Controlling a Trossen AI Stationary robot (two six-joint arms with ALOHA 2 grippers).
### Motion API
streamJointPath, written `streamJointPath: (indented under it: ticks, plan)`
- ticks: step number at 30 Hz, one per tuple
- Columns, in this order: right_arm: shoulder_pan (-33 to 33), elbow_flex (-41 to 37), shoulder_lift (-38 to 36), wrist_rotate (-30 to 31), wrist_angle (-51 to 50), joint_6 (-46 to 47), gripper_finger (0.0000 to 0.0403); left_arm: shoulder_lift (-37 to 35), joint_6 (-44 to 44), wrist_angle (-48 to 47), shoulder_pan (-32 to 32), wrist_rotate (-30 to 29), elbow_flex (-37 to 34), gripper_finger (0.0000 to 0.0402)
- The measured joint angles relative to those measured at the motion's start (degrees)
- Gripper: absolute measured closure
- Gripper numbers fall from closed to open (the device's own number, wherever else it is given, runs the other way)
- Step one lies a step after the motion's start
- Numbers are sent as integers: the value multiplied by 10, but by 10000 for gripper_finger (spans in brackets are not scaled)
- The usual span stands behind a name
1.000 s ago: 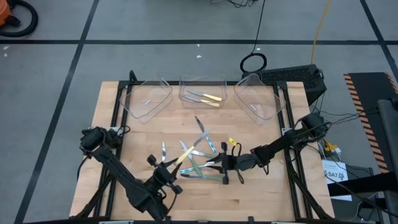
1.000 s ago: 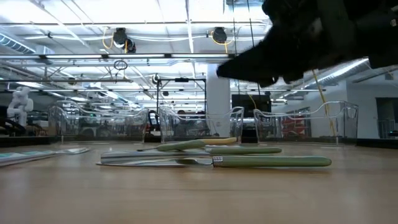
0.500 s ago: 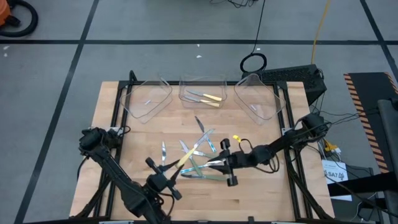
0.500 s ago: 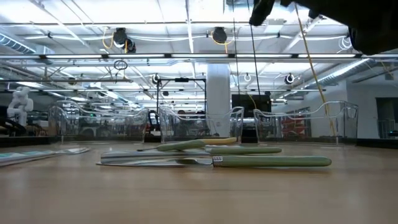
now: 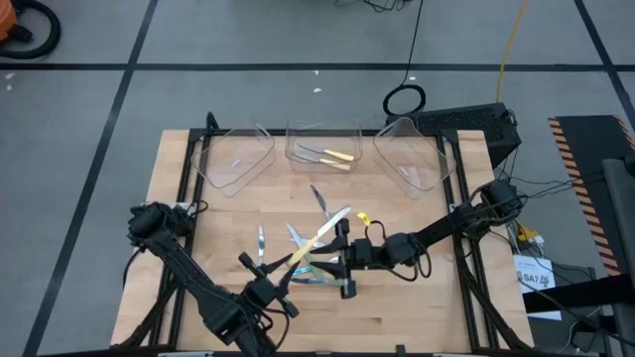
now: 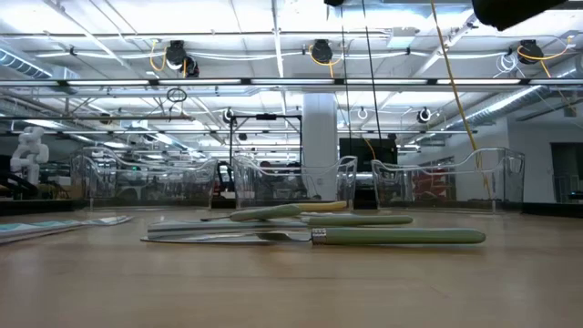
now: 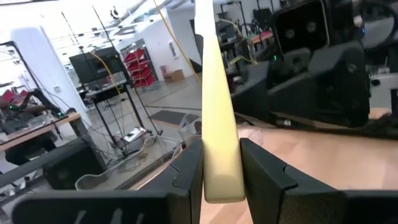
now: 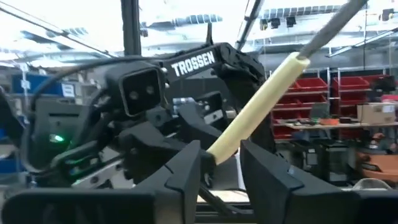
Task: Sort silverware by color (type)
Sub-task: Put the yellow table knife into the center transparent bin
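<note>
— Which arm has something?

— The left gripper, near the front edge of the counter. Its fingers are clamped on the butt end of a yellow-handled utensil, which it holds up off the wood. The utensil slants away from the gripper, over the pile, with its silver end highest and farthest out.

— And the right one?

— The right gripper faces the left one across the pile. Its fingers stand just short of that same yellow handle, parted wider than the handle, with a gap showing on one side. So open in front of it, not pinching.

— Where's the rest of the silverware?

— Mostly in a loose heap mid-counter, under and between the two grippers, with green and light blue handles crossing each other. One piece lies alone just left of the heap, another a little behind it. From counter height, two green handles lie flat, one in front of the other.

— Anything sorted?

— Two yellow-handled pieces lie in the middle tray of three clear ones along the back edge. The left tray and right tray I can't read well enough to say.
</note>
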Motion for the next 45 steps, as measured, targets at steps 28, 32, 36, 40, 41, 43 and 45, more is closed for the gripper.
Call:
streamJointPath:
  ticks: [28, 32, 36, 40, 41, 43, 45]
  plan:
    - [-26, 17, 0, 4, -7, 11, 354, 0, 76, 2, 23, 42, 0, 308]
    - [-26, 16, -1, 10, -25, -9, 366, 0, 26, 4, 31, 62, 1, 243]
    - [-26, 16, -22, 28, -95, -13, 366, 0, 12, 0, 32, 108, 16, 175]
    - [-26, 16, -57, 39, -205, -9, 366, 0, 30, 0, 30, 150, 34, 142]
    - [-26, 16, -66, 39, -237, -4, 366, 0, 33, -1, 28, 157, 39, 140]
    - [-25, 16, -85, 39, -299, 9, 366, 0, 39, -1, 23, 169, 49, 138]
    - [-23, 16, -101, 38, -366, 23, 366, 0, 50, -2, 19, 176, 57, 137]
